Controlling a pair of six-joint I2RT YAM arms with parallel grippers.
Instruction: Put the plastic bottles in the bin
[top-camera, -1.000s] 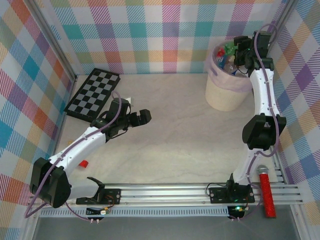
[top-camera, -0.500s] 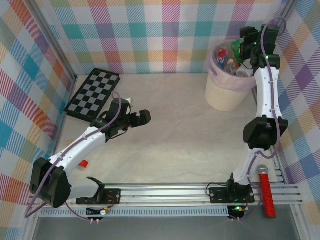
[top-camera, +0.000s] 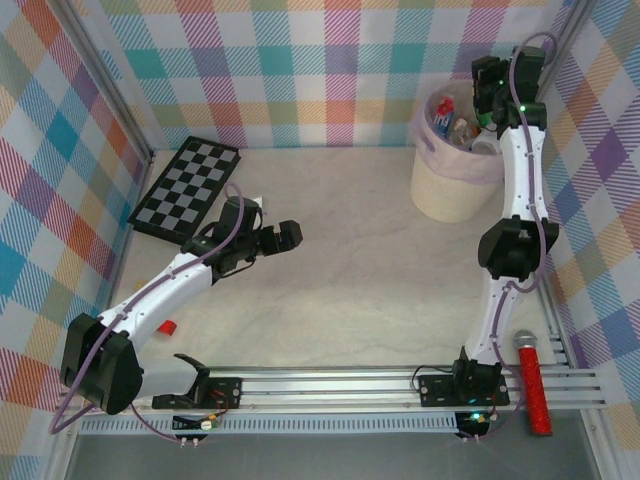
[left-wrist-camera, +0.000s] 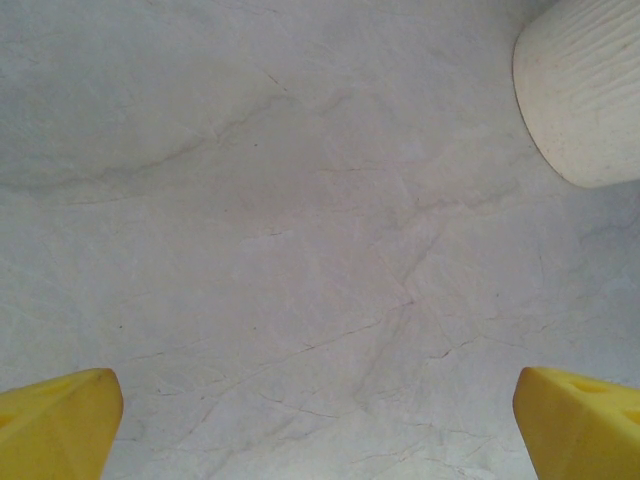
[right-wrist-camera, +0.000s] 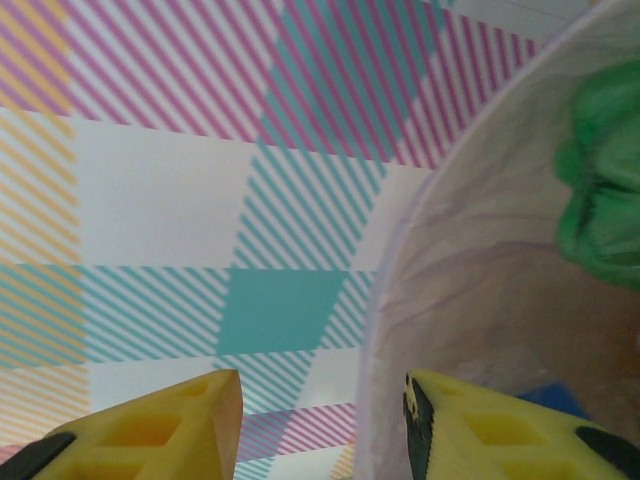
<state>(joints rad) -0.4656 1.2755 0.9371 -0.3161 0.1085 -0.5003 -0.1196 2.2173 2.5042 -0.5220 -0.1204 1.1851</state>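
The bin (top-camera: 455, 190), cream with a pale pink liner, stands at the back right. Several plastic bottles (top-camera: 455, 125) lie inside it, red, blue and white caps showing. My right gripper (top-camera: 487, 90) hangs above the bin's far right rim. In the right wrist view its yellow jaws (right-wrist-camera: 318, 420) stand a narrow gap apart with nothing between them; the liner (right-wrist-camera: 470, 280) and a green bottle (right-wrist-camera: 600, 200) lie beyond. My left gripper (top-camera: 285, 236) hovers over bare table at centre left, open wide (left-wrist-camera: 318, 420) and empty. The bin's wall (left-wrist-camera: 590, 90) shows at upper right there.
A folded checkerboard (top-camera: 188, 190) lies at the back left. A red brush-like stick (top-camera: 530, 385) rests on the rail by the right arm's base. A small red object (top-camera: 169, 327) sits under the left arm. Checked walls close in the table.
The right gripper has risen and shifted toward the bin's back rim, and its jaws have narrowed. A white-capped bottle now lies at the bin's right edge. The left arm has not moved.
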